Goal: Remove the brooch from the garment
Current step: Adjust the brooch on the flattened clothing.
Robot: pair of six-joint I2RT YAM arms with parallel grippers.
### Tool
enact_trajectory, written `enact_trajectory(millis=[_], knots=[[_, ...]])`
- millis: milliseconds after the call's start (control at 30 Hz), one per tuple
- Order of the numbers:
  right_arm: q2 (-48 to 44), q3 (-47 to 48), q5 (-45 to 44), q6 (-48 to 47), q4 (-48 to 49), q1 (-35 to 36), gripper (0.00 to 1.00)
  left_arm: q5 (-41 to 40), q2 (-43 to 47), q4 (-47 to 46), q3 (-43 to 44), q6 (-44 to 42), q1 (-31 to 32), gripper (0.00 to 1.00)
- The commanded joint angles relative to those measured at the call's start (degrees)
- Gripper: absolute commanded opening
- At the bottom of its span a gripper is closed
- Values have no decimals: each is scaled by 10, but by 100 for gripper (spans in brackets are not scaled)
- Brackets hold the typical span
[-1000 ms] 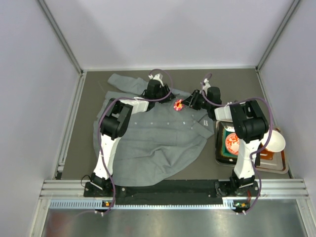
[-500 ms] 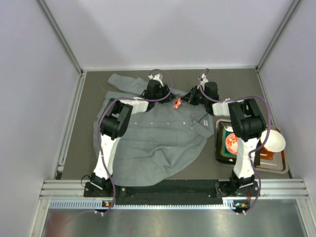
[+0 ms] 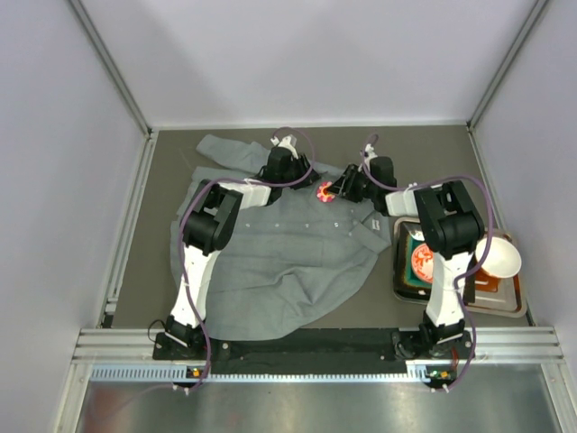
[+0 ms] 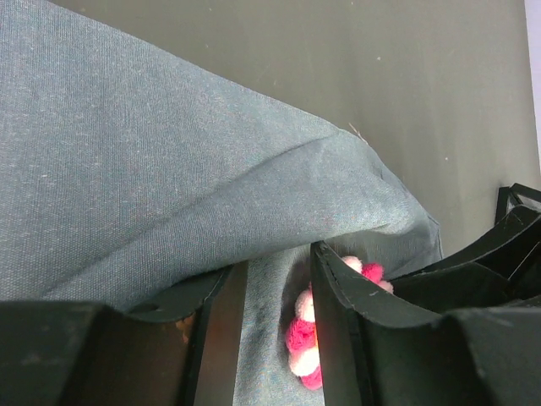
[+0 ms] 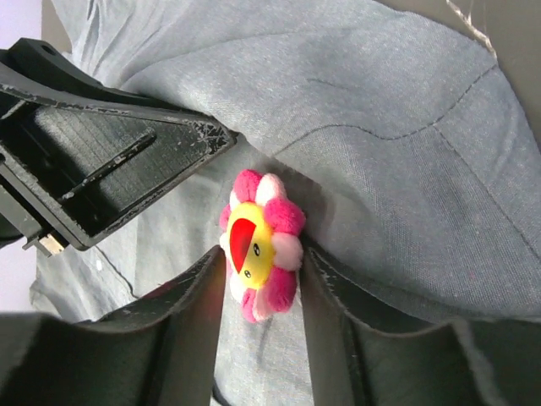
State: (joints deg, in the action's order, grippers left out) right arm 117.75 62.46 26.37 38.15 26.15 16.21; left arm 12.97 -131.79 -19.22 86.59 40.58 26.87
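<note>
The grey garment [image 3: 270, 253] lies rumpled across the table. The brooch [image 3: 326, 190], a pink and white flower with a yellow centre, sits on it near the collar at the far middle. My right gripper [image 3: 336, 188] comes in from the right. In the right wrist view its two fingers flank the brooch [image 5: 258, 241] and touch its petals; the gripper [image 5: 262, 254] is closing on it. My left gripper [image 3: 306, 178] is just left of the brooch. In the left wrist view the gripper [image 4: 277, 262] is part open over the garment fabric [image 4: 169, 152], with the brooch [image 4: 297, 334] half hidden by its right finger.
A tray [image 3: 505, 311] at the right of the table holds a box with a red round label [image 3: 422, 260] and a white bowl [image 3: 503, 257]. Pale walls enclose the table on three sides. The left gripper's black finger [image 5: 110, 169] is close above the brooch in the right wrist view.
My right gripper shifted slightly left and farther back toward the brooch. The brooch wobbled a little but stays on the garment. The left arm has barely moved.
</note>
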Motion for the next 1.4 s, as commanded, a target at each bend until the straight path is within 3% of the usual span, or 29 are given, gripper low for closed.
enact_trajectory(millis=[0,200,367,633,733,800,900,1100,1367], knots=[[-19,2,-9,0,18,9,32,8,5,-8,-12,-10,-1,41],[-28,23,-37,-18,-3,9,6,6,4,-6,-12,-10,-1,42],[-16,78,-63,-58,-72,9,4,3,4,-3,-12,-11,-2,42],[-10,95,-63,-84,-83,8,3,4,10,4,-12,-24,-1,46],[-7,96,-49,-88,-86,8,10,13,22,8,-5,-36,-2,54],[-9,93,-47,-88,-87,7,25,17,43,22,-4,-51,0,64],[-25,77,-38,-84,-85,8,37,9,80,35,-11,-72,9,70],[-51,50,6,-42,-32,-1,50,-17,116,82,-10,-89,27,69],[-25,46,74,39,41,-13,52,-87,139,147,-8,-103,50,55]])
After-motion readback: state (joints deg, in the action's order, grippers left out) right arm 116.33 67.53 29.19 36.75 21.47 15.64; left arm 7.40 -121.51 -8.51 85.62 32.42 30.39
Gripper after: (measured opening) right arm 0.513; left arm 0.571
